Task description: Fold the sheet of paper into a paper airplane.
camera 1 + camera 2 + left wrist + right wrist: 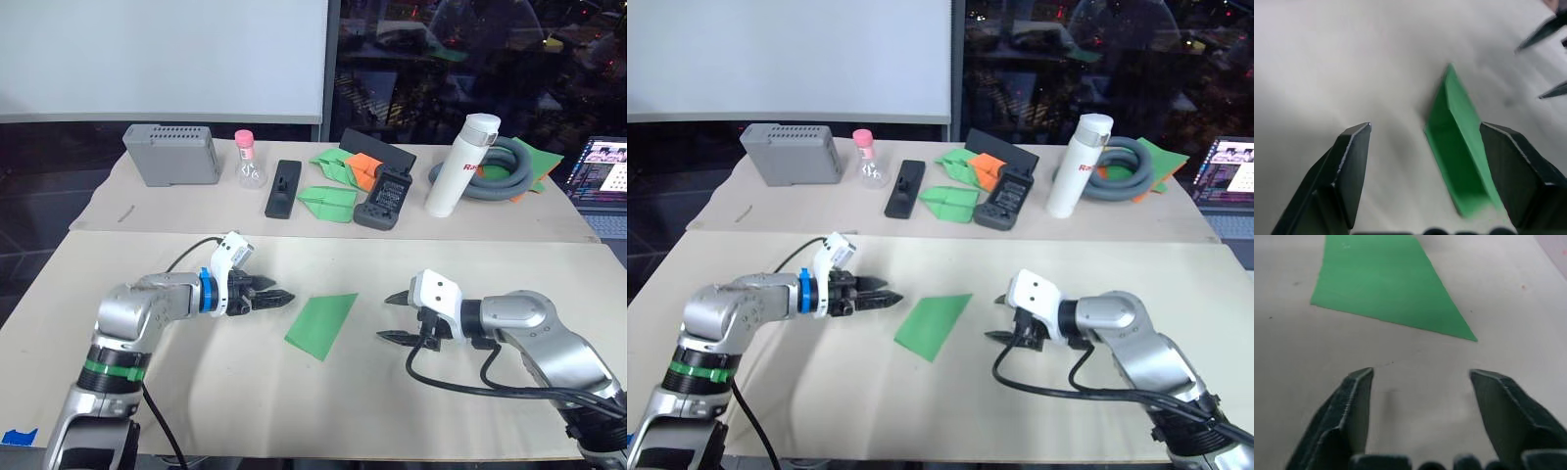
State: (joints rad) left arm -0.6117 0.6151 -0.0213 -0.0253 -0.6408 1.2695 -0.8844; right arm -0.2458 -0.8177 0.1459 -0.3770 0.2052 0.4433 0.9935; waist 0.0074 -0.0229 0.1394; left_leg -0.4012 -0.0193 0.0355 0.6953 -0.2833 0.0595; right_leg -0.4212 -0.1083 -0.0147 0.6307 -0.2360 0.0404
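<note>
The bright green sheet of paper point(321, 325) lies flat on the near table, folded into a narrow slanted wedge with a layered edge point(1459, 156). My left gripper point(289, 297) hovers just left of it, open, its fingers pointing at the paper's upper left edge without touching it. My right gripper point(385, 318) is open a short gap to the right of the paper, fingertips aimed at it. The right wrist view has the paper point(1381, 284) ahead of the open fingers point(1356, 396), with bare table between.
The far table holds a grey box point(171, 154), a pink-capped flask point(250, 164), a black remote point(283, 188), folded green papers point(328, 201), an orange paper dart point(364, 166), a black controller point(384, 199), a white bottle point(460, 164), a grey hose coil point(505, 174) and a laptop point(602, 186).
</note>
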